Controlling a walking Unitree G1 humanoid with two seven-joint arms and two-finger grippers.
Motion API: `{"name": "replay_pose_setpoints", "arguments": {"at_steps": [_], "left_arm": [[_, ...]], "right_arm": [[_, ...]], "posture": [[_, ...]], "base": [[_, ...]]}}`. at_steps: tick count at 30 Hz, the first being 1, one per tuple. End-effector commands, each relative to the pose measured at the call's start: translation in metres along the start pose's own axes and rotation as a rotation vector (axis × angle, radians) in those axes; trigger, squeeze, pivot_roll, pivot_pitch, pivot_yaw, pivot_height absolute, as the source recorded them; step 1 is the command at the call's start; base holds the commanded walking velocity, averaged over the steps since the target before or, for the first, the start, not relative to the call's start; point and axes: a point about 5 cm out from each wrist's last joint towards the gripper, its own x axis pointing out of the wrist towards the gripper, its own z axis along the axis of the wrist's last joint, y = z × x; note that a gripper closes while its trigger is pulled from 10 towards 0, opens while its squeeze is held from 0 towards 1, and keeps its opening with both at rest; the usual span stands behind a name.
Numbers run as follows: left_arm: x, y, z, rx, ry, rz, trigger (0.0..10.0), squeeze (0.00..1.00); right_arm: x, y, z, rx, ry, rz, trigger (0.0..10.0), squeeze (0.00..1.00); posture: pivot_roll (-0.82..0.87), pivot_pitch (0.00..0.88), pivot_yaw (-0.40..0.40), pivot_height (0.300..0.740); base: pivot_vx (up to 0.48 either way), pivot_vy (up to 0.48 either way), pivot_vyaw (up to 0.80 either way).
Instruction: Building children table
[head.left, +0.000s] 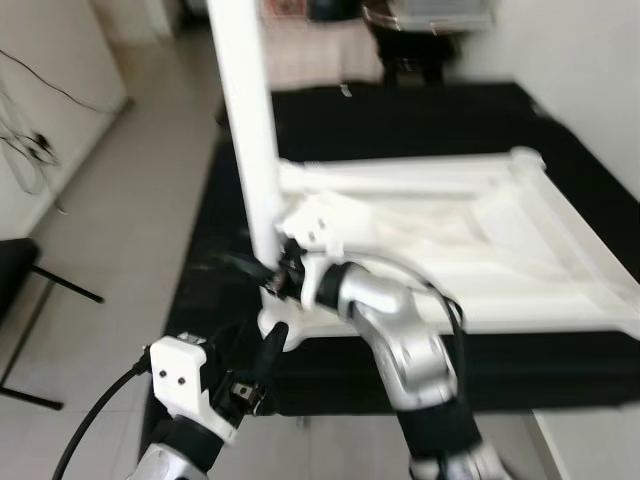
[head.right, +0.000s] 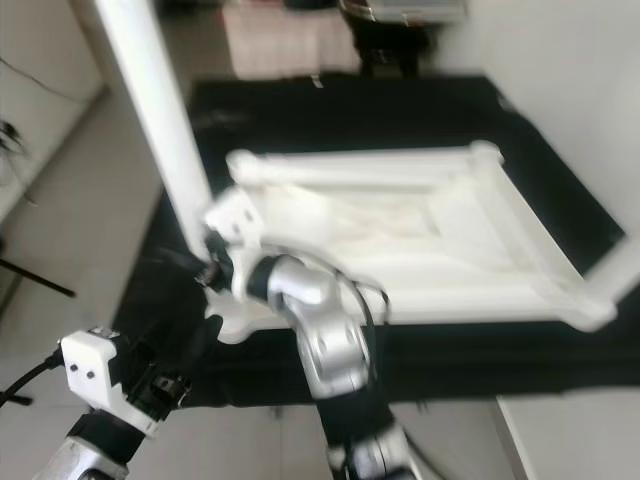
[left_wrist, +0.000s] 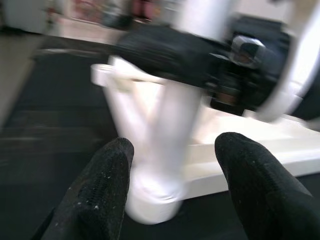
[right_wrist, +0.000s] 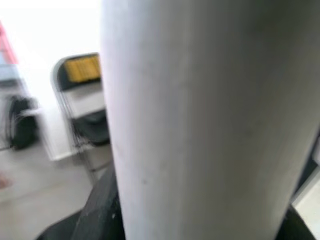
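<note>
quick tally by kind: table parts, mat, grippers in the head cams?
White table frame, lying upside down on the mat: 1
White table legs, standing upright at the frame's near-left and near-right corners: 2
Black mat: 1
Grippers: 2, the right gripper at the near-left leg's base, the left gripper open just below that corner
Total: 6

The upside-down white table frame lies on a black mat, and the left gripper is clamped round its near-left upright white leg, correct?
Not quite: the right gripper is clamped round the near-left upright white leg, as the left eye view shows. The left gripper is open near the upside-down white table frame on the black mat.
</note>
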Motion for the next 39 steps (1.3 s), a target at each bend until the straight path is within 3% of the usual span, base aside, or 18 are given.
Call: {"name": "replay_pose_setpoints", "arguments": {"at_steps": [1,4,5,6,7,8,9,13,16,18,19,21,26,34,35,36,37,39], "left_arm": [[0.001,0.004,-0.004,0.003,0.029,-0.007,10.0,0.0],[0.006,0.007,-0.006,0.009,0.03,-0.013,10.0,0.0],[0.007,0.008,-0.006,0.013,0.027,-0.01,10.0,0.0],[0.007,0.008,-0.006,0.013,0.027,-0.01,10.0,0.0],[0.007,0.009,-0.006,0.017,0.022,-0.001,10.0,0.0],[0.007,0.009,-0.006,0.017,0.022,-0.001,10.0,0.0],[0.007,0.009,-0.006,0.019,0.018,0.007,10.0,0.0],[0.007,0.009,-0.006,0.021,0.015,0.014,10.0,0.0],[0.008,0.008,-0.006,0.018,0.013,0.01,10.0,0.0],[0.008,0.008,-0.006,0.018,0.013,0.01,10.0,0.0],[0.007,0.008,-0.006,0.017,0.012,0.007,10.0,0.0],[0.007,0.006,-0.006,0.014,0.012,0.005,10.0,0.0],[0.005,0.003,-0.005,0.011,0.012,0.004,10.0,0.0],[-0.001,-0.003,-0.004,0.003,0.017,0.009,10.0,0.0],[-0.002,-0.004,-0.004,0.0,0.019,0.008,10.0,0.0],[-0.002,-0.004,-0.004,0.0,0.019,0.008,10.0,0.0],[-0.002,-0.005,-0.004,-0.001,0.02,0.008,10.0,0.0],[-0.003,-0.005,-0.004,-0.003,0.022,0.007,10.0,0.0]], "right_arm": [[-0.007,-0.003,-0.034,0.061,0.171,-0.108,0.0,0.0],[0.005,0.0,-0.027,0.046,0.144,-0.058,0.0,0.0],[0.009,0.0,-0.023,0.041,0.139,-0.062,4.1,0.0],[0.009,0.0,-0.023,0.041,0.139,-0.062,4.1,0.0],[0.012,0.002,-0.018,0.047,0.129,-0.041,10.0,0.0],[0.012,0.002,-0.018,0.047,0.129,-0.041,10.0,0.0],[0.015,0.004,-0.012,0.064,0.11,-0.008,10.0,1.0],[0.019,0.009,0.002,0.11,0.045,0.081,10.0,1.0],[0.026,0.009,0.032,0.066,-0.103,0.353,10.0,0.99],[0.026,0.009,0.032,0.066,-0.103,0.353,10.0,0.99],[0.025,0.009,0.037,0.038,-0.126,0.456,10.0,0.0],[0.022,0.01,0.038,-0.058,-0.115,0.678,10.0,0.0],[0.025,0.005,0.037,-0.131,-0.083,0.844,10.0,0.0],[0.037,-0.007,0.052,0.003,-0.114,1.005,10.0,0.0],[0.037,-0.009,0.054,0.039,-0.129,1.031,2.9,0.0],[0.037,-0.009,0.054,0.039,-0.129,1.031,2.9,0.0],[0.037,-0.01,0.055,0.058,-0.139,1.049,0.0,0.0],[0.035,-0.01,0.054,0.055,-0.134,1.086,0.0,0.0]], "posture": [[0.08,0.146,0.016,0.74],[0.09,0.125,0.005,0.74],[0.09,0.123,0.004,0.74],[0.09,0.123,0.004,0.74],[0.09,0.119,0.001,0.74],[0.09,0.119,0.001,0.74],[0.09,0.116,-0.001,0.74],[0.1,0.112,-0.005,0.74],[0.1,0.112,-0.008,0.74],[0.1,0.112,-0.008,0.74],[0.1,0.114,-0.009,0.74],[0.11,0.121,-0.011,0.74],[0.13,0.131,-0.013,0.74],[0.14,0.166,-0.014,0.74],[0.15,0.172,-0.013,0.74],[0.15,0.172,-0.013,0.74],[0.15,0.172,-0.013,0.74],[0.15,0.181,-0.011,0.74]], "base": [[0.0,0.0,0.0],[0.0,0.0,0.0],[0.0,0.0,0.0],[0.0,0.0,0.0],[0.0,0.0,0.0],[0.0,0.0,0.0],[0.0,0.0,0.0],[0.0,0.0,0.0],[0.0,0.0,0.0],[0.0,0.0,0.0],[0.0,0.0,0.0],[0.0,0.0,0.0],[0.0,0.0,0.0],[0.0,0.0,0.0],[0.0,0.0,0.0],[0.0,0.0,0.0],[0.0,0.0,0.0],[0.0,0.0,0.0]]}}
